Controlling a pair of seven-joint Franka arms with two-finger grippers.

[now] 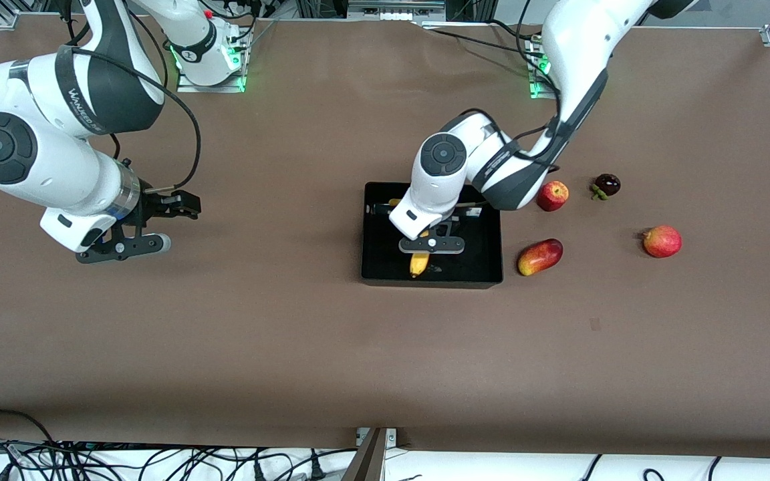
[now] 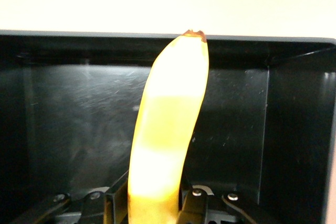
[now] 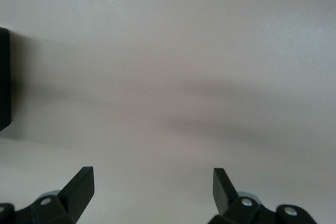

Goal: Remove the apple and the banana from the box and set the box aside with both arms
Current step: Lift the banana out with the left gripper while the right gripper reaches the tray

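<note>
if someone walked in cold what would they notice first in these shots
The eye goes to the left gripper above the black box at mid-table, shut on the yellow banana. Next come the loose fruits toward the left arm's end of the table: the apple beside the box, and a mango nearer the front camera. The right gripper waits open over bare table.

Banana (image 1: pixel 418 262) held above box (image 1: pixel 385 267) (apple (image 1: pixel 551 196) beside).
</note>
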